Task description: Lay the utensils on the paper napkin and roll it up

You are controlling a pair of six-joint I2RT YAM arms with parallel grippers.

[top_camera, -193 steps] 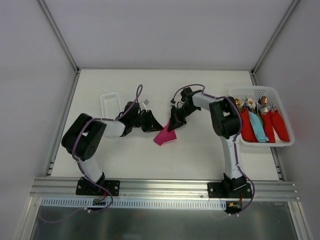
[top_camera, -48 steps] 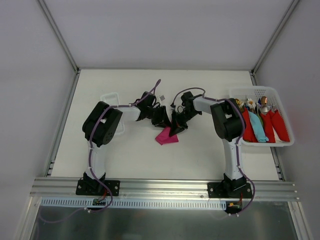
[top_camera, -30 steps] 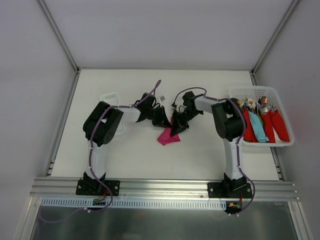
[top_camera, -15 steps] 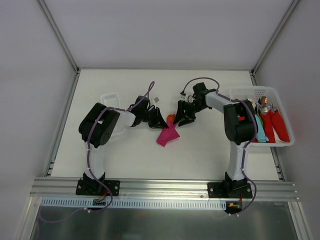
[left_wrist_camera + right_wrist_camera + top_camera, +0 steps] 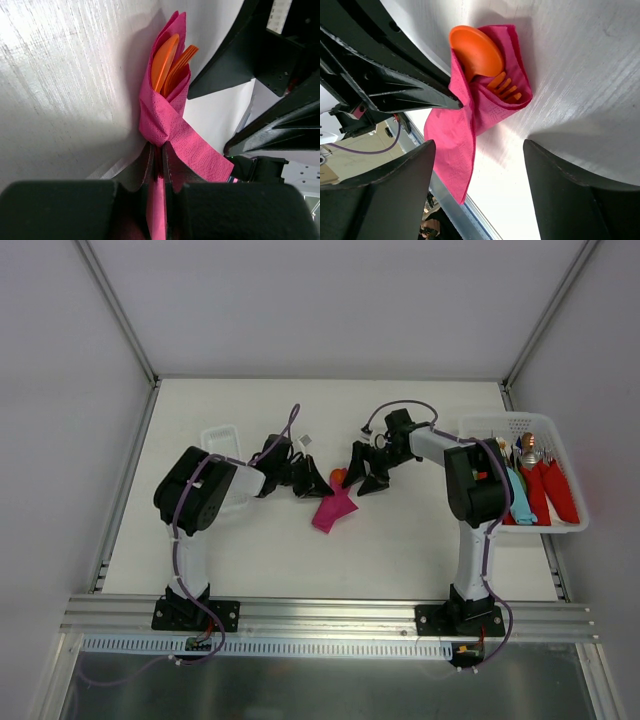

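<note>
Looking down from overhead, the left gripper (image 5: 320,485) meets the upper edge of the pink paper napkin (image 5: 333,512) near the middle of the table (image 5: 400,540). The right gripper (image 5: 362,473) stands just beside it, on the far side of a speck of orange. The basket (image 5: 520,421) of wrapped metal cutlery (image 5: 520,490) sits well apart at the right edge.

From the left wrist, the fingers are narrowed to a pinch on a fold of the napkin. This probably pins the wrap so that it cannot spring loose. Beyond the pinch, the sheet crosses over itself around the orange spoon (image 5: 164,54) and fork (image 5: 183,59), whose ends poke out of the top.

From the right wrist, both fingers stand wide with nothing between them, framing the bundle without touching it. The spoon bowl and fork tines lie nested in the folded pocket. One loose flap trails toward the camera, so the roll looks partly done, not finished.
</note>
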